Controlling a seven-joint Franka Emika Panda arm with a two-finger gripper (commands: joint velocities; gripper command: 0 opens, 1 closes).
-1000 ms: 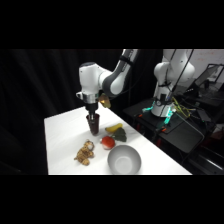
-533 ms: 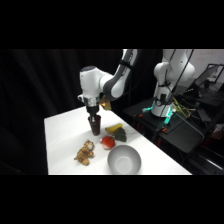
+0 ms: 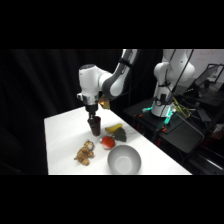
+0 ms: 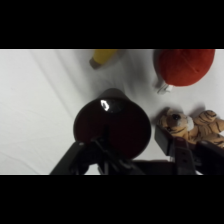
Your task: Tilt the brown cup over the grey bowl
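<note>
The white arm's two-finger gripper (image 3: 94, 124) was opening around the small reddish-brown cup (image 4: 112, 122), upright; the wide grey metal bowl (image 3: 124, 160) stood apart at four o'clock.

The brown cup (image 3: 95, 126) stands upright, a small dark reddish tumbler, mouth up, its glossy rim (image 4: 111, 120) catching a spot of light in the wrist view. It is over the middle of the worktop (image 3: 62, 140); whether it touches the surface cannot be told. The grey bowl (image 3: 124, 160), wide, round and smooth inside, sits open side up near the front edge, well apart from the cup.
</note>
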